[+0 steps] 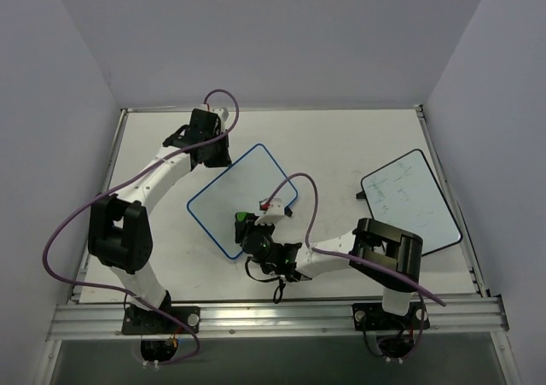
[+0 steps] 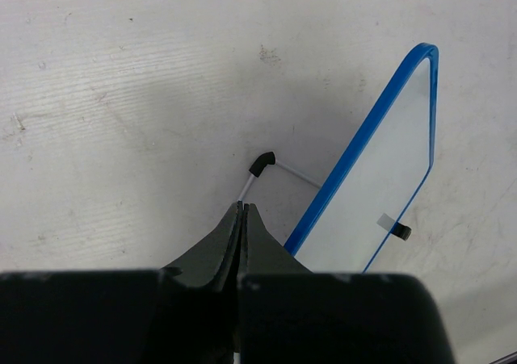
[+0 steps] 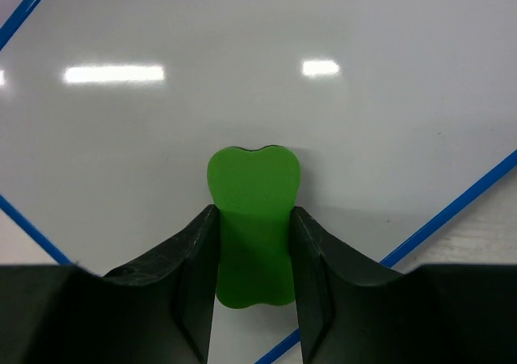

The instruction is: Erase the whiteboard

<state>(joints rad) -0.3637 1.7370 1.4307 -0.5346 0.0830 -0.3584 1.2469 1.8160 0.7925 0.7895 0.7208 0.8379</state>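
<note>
Left gripper: it reaches to the far-left edge of the board, low over the table. The jaws are pressed right together with no gap between them.
Wire leg: a thin wire runs from a small black foot straight into the seam of the closed tips. It looks pinched there (it is too thin to be certain). This is probably an anchor, so the board does not slide while it is rubbed.
Whiteboard: it has a blue frame and rounded corners and sits mid-table, turned corner-on, between the two arms. The left arm is at its far edge and the right arm is over its near part. I see no scribbles on the surface in any view, so the erasing seems almost or entirely done. Glare could be hiding faint marks.
Green eraser: it stands out past the fingertips, its rounded end over the white surface. Whether it is pressing on the board I cannot tell. Held lengthwise like this, its end stays clear of the jaws for wiping.
Right gripper: the jaws are closed on the eraser's narrow waist, one on each flank, and are held apart only by the eraser.
Black-framed board: it lies well apart at the right edge with faint marks on it. It is not the one being cleaned.
</note>
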